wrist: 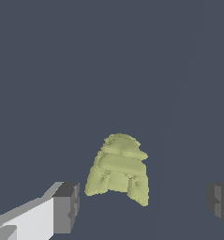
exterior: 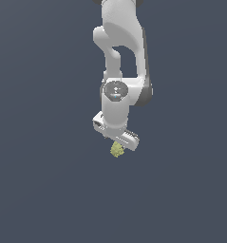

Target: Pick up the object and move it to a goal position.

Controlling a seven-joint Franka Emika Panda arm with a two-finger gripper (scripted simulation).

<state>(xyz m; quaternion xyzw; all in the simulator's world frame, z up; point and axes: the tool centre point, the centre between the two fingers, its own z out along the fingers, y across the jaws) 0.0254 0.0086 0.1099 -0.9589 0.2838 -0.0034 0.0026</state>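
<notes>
The tool (wrist: pixel 144 201) is spread wide, its pads either side of the object (wrist: pixel 118 168), touching neither. The object (exterior: pixel 117 150) lies just beneath the tool. It looks light, rigid and bumpy; grip across its broad lower flanks.

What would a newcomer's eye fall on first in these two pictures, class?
First, the white robot arm reaching down the middle of the exterior view against a plain dark grey-blue ground. Next, the small lumpy yellow-green object just under the gripper. The wrist view shows it large, lying between the two dark fingertips, with clear gaps either side.
</notes>
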